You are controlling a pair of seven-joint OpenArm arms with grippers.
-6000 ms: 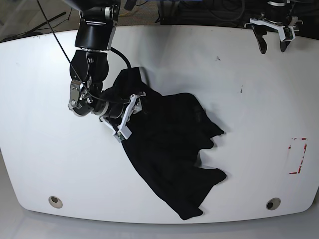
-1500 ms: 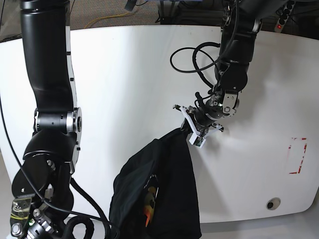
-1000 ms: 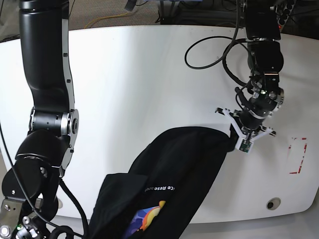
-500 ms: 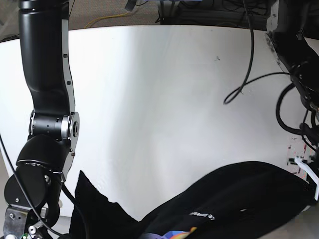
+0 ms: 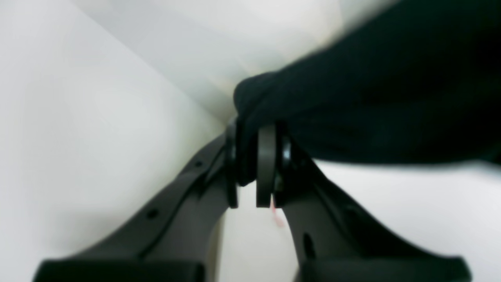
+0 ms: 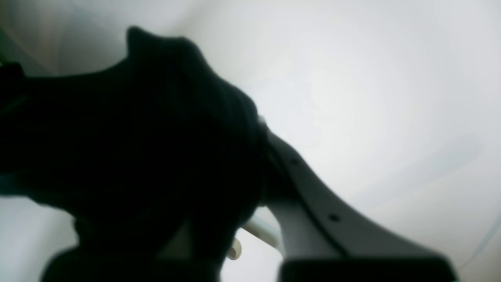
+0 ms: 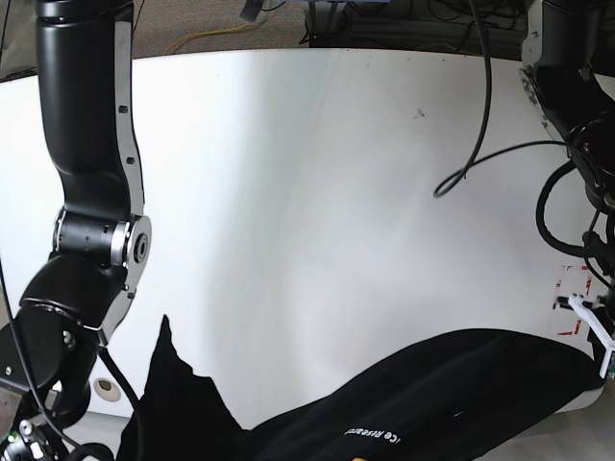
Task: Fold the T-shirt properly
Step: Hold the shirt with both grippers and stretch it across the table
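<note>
1. Across the near edge of one white table (image 7: 317,211), one black T-shirt (image 7: 461,394) with white lettering stretches between two grippers.
2. Near the table's near right corner, the left gripper (image 5: 256,164) clamps one end of the shirt.
3. Opposite, the right gripper (image 6: 260,164) meets bunched fabric; its jaws' state cannot be told.
4. Beyond the far edge lies one yellow cable (image 7: 207,36).

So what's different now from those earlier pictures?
The left gripper has moved toward the base view's right and near edges, its jaws closed on the black T-shirt, now stretched wide. Since the first picture, the right arm has come toward the camera. The red marks stayed put.
</note>
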